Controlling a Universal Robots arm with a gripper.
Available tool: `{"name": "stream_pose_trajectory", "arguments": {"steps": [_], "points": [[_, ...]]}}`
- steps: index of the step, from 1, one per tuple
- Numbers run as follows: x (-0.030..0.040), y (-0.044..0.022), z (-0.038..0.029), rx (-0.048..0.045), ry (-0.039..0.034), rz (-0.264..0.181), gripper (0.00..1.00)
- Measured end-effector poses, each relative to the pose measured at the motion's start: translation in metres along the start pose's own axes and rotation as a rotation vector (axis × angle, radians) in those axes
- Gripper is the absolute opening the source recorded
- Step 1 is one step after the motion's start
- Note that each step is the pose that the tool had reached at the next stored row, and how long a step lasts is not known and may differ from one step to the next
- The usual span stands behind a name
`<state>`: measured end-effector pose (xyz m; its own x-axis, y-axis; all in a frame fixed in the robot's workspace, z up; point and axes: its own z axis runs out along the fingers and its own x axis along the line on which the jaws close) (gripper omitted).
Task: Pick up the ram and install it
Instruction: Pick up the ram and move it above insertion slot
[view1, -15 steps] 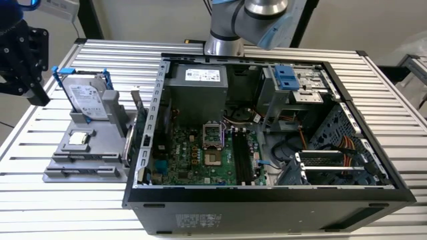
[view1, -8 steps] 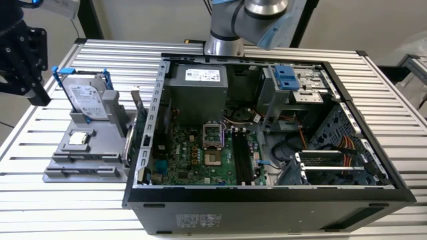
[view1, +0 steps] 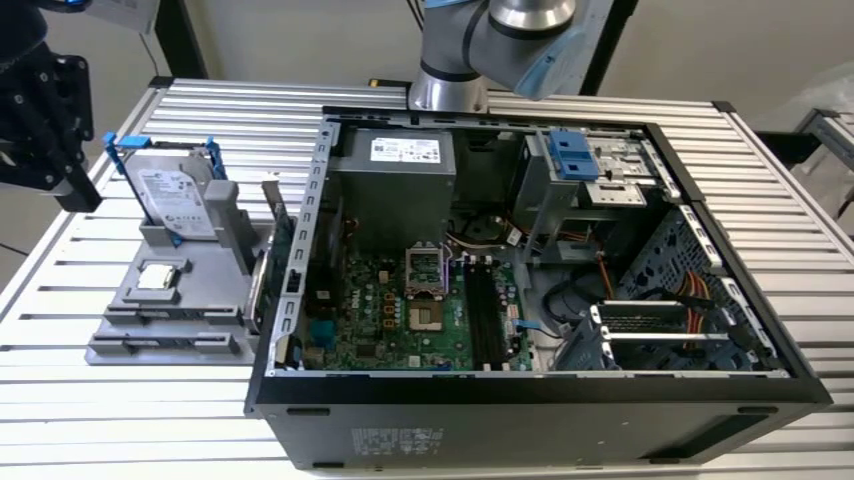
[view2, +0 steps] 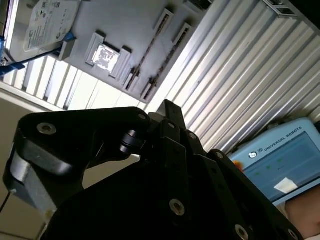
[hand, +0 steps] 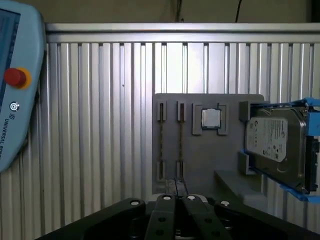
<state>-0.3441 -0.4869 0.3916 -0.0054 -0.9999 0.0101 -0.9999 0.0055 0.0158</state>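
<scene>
1. The hand (hand: 176, 186) hovers over the bench (hand: 100, 125), pressed together and empty.
2. The ram (hand: 180, 142) stands edgewise in the grey tray (hand: 210, 165), beside the processor (hand: 211, 118), apart from the hand.

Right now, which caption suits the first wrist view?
Pincer facing gray tray with two ram sticks, processor chip, hard drive.

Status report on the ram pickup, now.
Tool shut, empty, off from the holder. Ram sticks untouched, on edge in holder slots. Processor and hard drive sit beside them, not blocking.
</scene>
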Motion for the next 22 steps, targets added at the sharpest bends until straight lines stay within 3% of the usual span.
{"name": "stream_pose_trajectory", "arguments": {"steps": [13, 22], "points": [[0.0, 0.0, -0.0001, 0.0005, 0.001, -0.059, 0.0], [0.0, 0.0, 0.0001, 0.0007, 0.001, -0.064, 0.0]]}}
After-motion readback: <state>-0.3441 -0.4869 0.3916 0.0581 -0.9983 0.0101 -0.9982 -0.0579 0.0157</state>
